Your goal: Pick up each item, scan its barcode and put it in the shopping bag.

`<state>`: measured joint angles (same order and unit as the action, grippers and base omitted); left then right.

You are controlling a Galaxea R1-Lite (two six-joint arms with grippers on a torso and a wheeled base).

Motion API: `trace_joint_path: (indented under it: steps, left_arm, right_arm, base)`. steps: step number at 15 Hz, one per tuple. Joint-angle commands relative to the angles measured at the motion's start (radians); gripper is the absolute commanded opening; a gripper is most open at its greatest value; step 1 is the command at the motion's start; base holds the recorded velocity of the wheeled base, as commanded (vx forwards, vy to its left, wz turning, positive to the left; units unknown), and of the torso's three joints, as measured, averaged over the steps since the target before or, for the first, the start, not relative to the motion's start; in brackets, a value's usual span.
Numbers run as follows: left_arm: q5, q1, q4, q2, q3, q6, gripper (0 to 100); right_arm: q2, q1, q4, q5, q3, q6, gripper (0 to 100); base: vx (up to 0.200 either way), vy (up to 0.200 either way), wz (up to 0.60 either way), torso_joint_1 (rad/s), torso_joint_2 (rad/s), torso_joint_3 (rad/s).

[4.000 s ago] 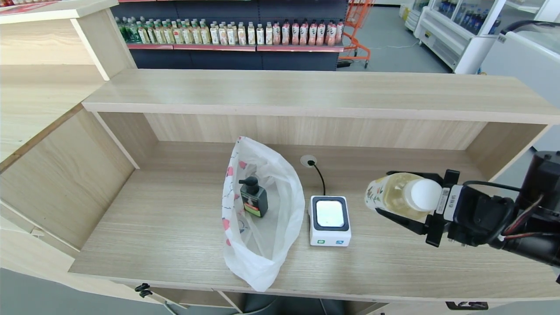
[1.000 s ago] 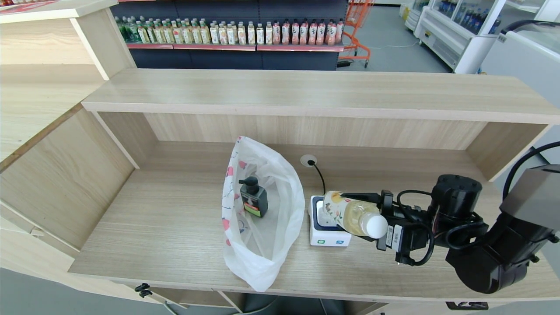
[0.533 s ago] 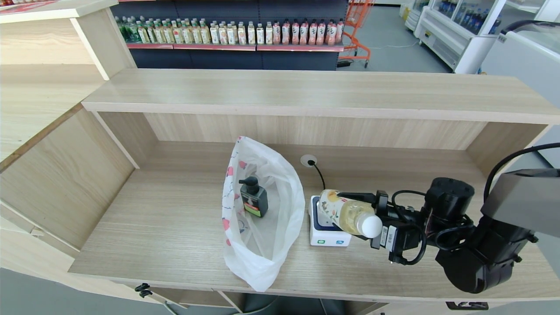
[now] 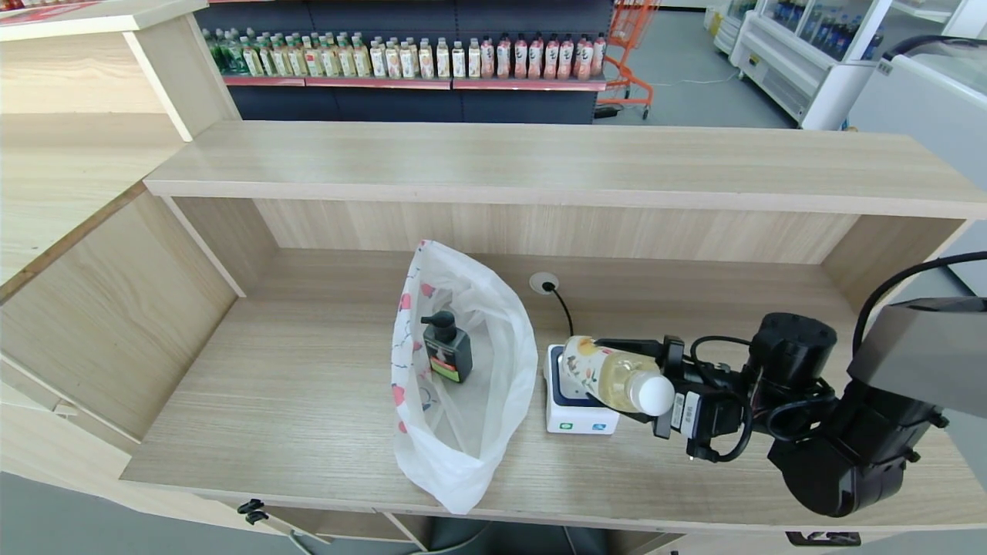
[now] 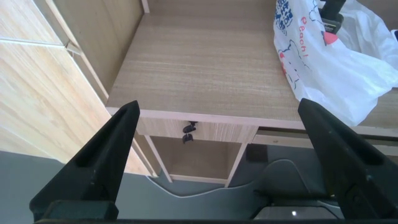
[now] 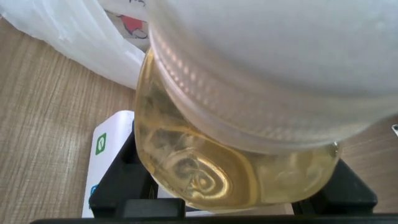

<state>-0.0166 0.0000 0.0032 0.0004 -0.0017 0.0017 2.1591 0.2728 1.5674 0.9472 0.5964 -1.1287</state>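
A clear bottle of yellow drink [image 4: 609, 374] with a white cap [image 4: 654, 395] lies tilted just above the white barcode scanner [image 4: 580, 420], base toward the bag. My right gripper [image 4: 613, 376] is shut on the bottle, coming in from the right. In the right wrist view the bottle [image 6: 236, 155] hangs over the scanner [image 6: 109, 168]. The white shopping bag [image 4: 463, 385] stands open left of the scanner, with a dark pump bottle [image 4: 447, 353] inside. My left gripper [image 5: 217, 155] is open, above the counter's front edge, near the bag [image 5: 329, 68].
A black cable [image 4: 565, 312] runs from the scanner to a grommet [image 4: 544, 284] at the back. A raised ledge [image 4: 540, 166] and side walls enclose the counter. Bare counter [image 4: 293, 385] lies left of the bag. A drawer handle [image 5: 188, 129] sits under the front edge.
Since four seconds ago my right gripper has carried the bottle left and down to just over the scanner. In the last half second it has barely shifted.
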Motion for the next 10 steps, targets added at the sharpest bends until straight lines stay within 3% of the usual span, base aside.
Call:
trace_joint_path:
  steps: [1,4,6,8,9,10]
  left_arm:
    - [0.000,0.000,0.000,0.000,0.000,0.000,100]
    - [0.000,0.000,0.000,0.000,0.000,0.000,100]
    - [0.000,0.000,0.000,0.000,0.000,0.000,100]
    - [0.000,0.000,0.000,0.000,0.000,0.000,100]
    - [0.000,0.000,0.000,0.000,0.000,0.000,100]
    - [0.000,0.000,0.000,0.000,0.000,0.000,100]
  right_arm:
    - [-0.071,0.005,0.003,0.001,0.000,0.075,0]
    - [-0.240,0.017,0.003,-0.039,0.011,0.291,0]
    - [-0.403,0.026,-0.015,-0.226,-0.017,0.535,0]
    - [-0.506,0.028,-0.164,-0.420,-0.020,0.672,0]
    - [-0.611,0.029,-0.420,-0.608,-0.010,0.782,0]
    - [-0.671,0.034,-0.567,-0.667,-0.003,0.869,0]
  base:
    - [0.000,0.000,0.00,0.000,0.00,0.000]
    - [0.000,0.000,0.00,0.000,0.00,0.000]
    - [0.000,0.000,0.00,0.000,0.00,0.000]
    - [0.000,0.000,0.00,0.000,0.00,0.000]
    - [0.000,0.000,0.00,0.000,0.00,0.000]
    - [0.000,0.000,0.00,0.000,0.00,0.000]
